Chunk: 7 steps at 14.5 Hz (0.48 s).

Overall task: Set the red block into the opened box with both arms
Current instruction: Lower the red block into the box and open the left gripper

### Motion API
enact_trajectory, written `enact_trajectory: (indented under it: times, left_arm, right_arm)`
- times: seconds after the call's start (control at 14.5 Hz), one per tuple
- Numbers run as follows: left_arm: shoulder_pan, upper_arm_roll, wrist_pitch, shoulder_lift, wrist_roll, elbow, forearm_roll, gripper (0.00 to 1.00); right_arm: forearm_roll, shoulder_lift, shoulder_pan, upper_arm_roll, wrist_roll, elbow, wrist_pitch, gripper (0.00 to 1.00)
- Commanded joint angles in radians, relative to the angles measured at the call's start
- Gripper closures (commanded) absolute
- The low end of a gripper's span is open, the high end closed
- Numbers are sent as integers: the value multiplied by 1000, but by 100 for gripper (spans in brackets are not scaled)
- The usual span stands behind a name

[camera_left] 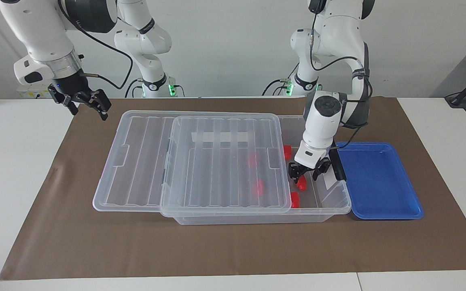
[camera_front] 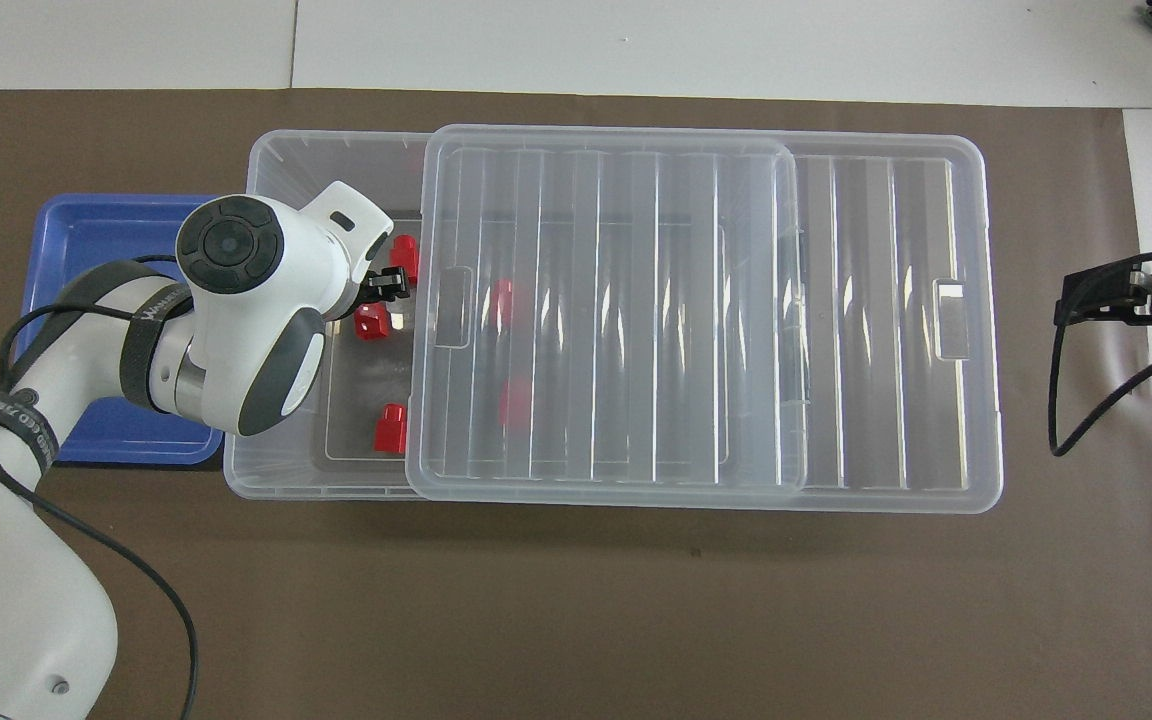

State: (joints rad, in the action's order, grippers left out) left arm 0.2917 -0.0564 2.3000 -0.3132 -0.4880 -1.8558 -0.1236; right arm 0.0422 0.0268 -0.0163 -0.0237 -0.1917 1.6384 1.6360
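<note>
The clear box (camera_left: 334, 204) (camera_front: 276, 165) has its ribbed lid (camera_left: 217, 161) (camera_front: 636, 300) slid toward the right arm's end, so the left arm's end is uncovered. My left gripper (camera_left: 305, 171) (camera_front: 383, 291) hangs open in that gap, just above a red block (camera_left: 301, 184) (camera_front: 370, 322) lying on the box floor. Two more red blocks (camera_left: 287, 151) (camera_left: 295, 199) lie in the uncovered part. Others (camera_left: 252, 160) show blurred through the lid. My right gripper (camera_left: 85, 102) (camera_front: 1126, 295) waits open in the air over the middle of the mat's edge at the right arm's end.
A shallow blue tray (camera_left: 378, 182) (camera_front: 106, 240) sits against the box at the left arm's end. The box's black end latch (camera_left: 336, 163) stands close beside the left gripper. A brown mat (camera_left: 233, 242) covers the table under everything.
</note>
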Motion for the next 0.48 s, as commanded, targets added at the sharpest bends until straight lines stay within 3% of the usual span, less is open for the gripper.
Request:
enact_trajectory:
  times: [0.0, 0.28, 0.41]
  left_arm:
    - [14, 9, -56, 31, -50, 6, -19, 25]
    - [15, 6, -140, 74, -52, 21, -19, 25]
    - [14, 6, -248, 88, -52, 82, -16, 25]
  right_arm:
    - [-22, 4, -13, 1, 28, 4, -7, 0]
    - [-22, 5, -13, 1, 28, 4, -7, 0]
    - [-22, 5, -13, 1, 28, 6, -5, 0]
